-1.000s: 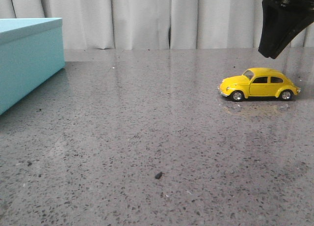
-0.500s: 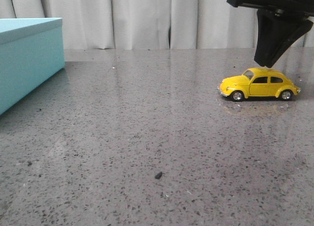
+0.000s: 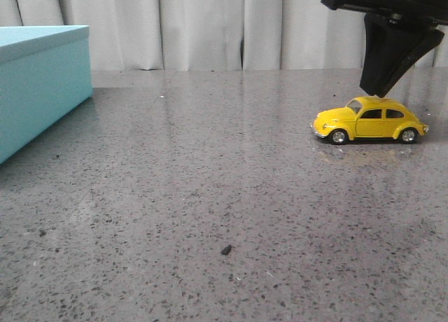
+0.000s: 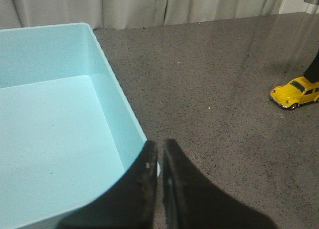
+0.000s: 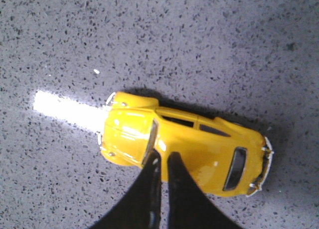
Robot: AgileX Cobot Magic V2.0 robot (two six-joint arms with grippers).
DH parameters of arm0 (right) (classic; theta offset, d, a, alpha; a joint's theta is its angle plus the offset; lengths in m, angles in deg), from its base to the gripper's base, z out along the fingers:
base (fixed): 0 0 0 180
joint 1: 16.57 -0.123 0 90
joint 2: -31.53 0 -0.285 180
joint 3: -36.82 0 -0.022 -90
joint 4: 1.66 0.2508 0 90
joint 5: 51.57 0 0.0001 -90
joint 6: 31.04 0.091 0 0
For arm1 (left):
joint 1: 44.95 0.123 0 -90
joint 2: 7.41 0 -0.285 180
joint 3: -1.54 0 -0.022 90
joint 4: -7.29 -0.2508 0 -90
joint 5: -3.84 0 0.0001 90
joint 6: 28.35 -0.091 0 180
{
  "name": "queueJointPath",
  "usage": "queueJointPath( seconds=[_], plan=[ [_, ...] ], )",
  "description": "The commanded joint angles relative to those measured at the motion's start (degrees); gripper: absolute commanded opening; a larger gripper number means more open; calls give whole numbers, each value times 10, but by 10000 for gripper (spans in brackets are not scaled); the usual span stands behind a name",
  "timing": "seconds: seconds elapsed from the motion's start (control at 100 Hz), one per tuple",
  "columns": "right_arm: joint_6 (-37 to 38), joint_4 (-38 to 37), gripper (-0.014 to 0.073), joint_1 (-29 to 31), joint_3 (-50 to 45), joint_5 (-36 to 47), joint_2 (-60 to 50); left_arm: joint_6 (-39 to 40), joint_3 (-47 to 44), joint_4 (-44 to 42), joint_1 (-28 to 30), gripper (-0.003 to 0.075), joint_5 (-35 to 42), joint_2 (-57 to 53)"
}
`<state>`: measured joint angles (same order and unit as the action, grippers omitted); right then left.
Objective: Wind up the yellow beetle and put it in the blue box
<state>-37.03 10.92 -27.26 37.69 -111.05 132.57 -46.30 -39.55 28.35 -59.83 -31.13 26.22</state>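
Note:
The yellow beetle [image 3: 369, 119] stands on its wheels at the right of the grey table, nose pointing left. My right gripper [image 3: 378, 92] hangs straight over it, shut, with its tips at the roof near the windscreen. In the right wrist view the same gripper [image 5: 163, 158] has nothing between its fingers, and the beetle [image 5: 199, 139] lies crosswise under them. The blue box [image 3: 42, 84] stands at the far left. In the left wrist view my left gripper [image 4: 160, 148] is shut and empty above the box's near corner. The box [image 4: 115, 97] is open, its inside bare. The beetle [image 4: 296, 92] shows far off.
A small dark speck [image 3: 226, 250] lies on the speckled grey tabletop [image 3: 210, 182] near the front middle. Pale curtains [image 3: 203, 28] close off the back edge of the table.
My right gripper has come down and a little left, from just above the beetle to its roof. The beetle and the box have not moved.

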Motion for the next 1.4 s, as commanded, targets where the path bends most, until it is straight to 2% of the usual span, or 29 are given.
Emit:
queueJointPath(
  seconds=[0.0, 1.39],
  plan=[
    [-1, 11, -48, 1, 20, 14, -20, 1, 16, 11, -5, -19, 44, 8],
    [0, -15, -48, -7, 21, 1, 10, 1, 16, 11, -5, -19, 42, 8]
  ],
)
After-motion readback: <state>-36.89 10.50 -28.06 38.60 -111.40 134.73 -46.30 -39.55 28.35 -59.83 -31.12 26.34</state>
